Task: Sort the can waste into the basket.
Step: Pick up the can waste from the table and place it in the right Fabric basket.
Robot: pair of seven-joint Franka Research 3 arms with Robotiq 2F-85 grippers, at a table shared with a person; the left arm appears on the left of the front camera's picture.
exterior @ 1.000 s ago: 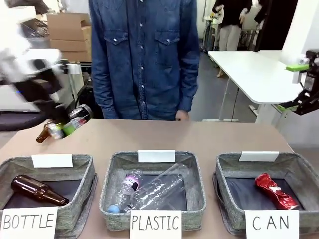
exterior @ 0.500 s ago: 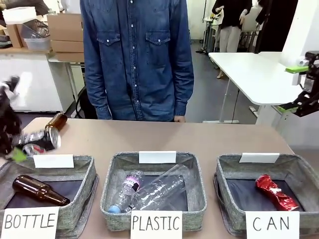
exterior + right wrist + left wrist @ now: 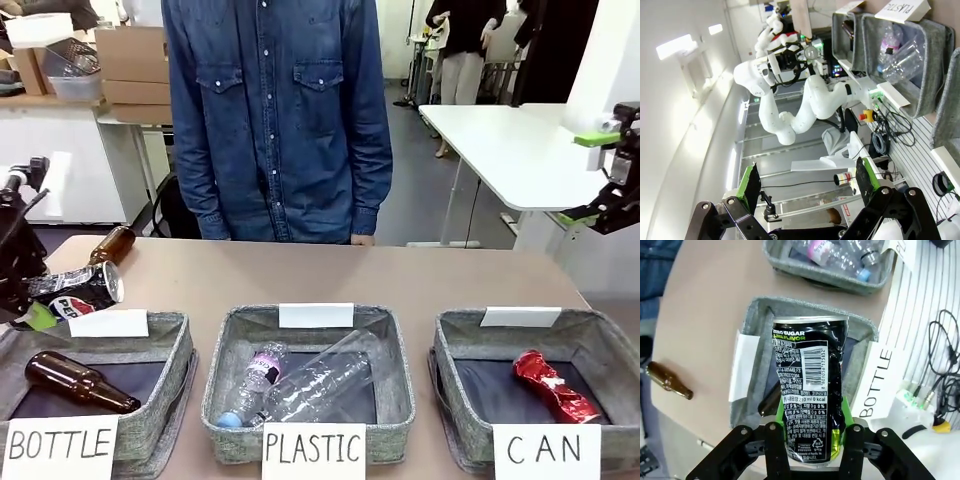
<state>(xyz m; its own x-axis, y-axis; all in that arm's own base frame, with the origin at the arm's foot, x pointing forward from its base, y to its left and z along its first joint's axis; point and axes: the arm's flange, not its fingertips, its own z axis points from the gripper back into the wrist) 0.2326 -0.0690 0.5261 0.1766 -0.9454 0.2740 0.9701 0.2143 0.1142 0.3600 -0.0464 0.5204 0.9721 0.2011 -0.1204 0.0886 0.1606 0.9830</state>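
Two cans matter here. In the front view the red can (image 3: 553, 383) lies in the basket (image 3: 452, 335) carded "CAN" at the right end of the bench (image 3: 420, 280). The black can (image 3: 85, 288) is at the far left, clamped in the left gripper (image 3: 45, 305) above the back rim of the "BOTTLE" basket (image 3: 172, 330), its long axis roughly level. Its red-blue logo is Pepsi's, with "PEP" readable. The target therefore lies well to the right, past the "PLASTIC" basket (image 3: 228, 335); the right gripper (image 3: 590, 175) hangs nearer it, wide open and empty. The left wrist view shows the green pads (image 3: 781, 416) squeezing the can's lower end, the can running straight out along them, printed "ZERO SUGAR", "LIME FLAVOR" and "0 kcal". The right wrist view shows spread fingers (image 3: 747, 187) with nothing between.
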